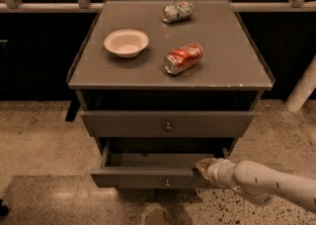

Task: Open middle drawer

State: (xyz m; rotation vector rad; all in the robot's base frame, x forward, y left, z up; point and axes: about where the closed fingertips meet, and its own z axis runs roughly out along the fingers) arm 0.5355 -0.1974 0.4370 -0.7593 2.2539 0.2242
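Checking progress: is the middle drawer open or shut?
Open. The middle drawer sticks out past the top drawer, its inside showing; the gripper sits at its front edge, right side.

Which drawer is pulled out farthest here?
The middle drawer, its grey box exposed below the upper drawer, which sticks out less; the gripper is at the middle drawer's front rim.

Nothing here can be read: the print on the red can (183, 58) mid-surface (237, 66) and on the silver can (177, 12) by the far edge is illegible. The gripper (203, 166) sits at the front rim of the middle drawer (143, 177), near its right end.
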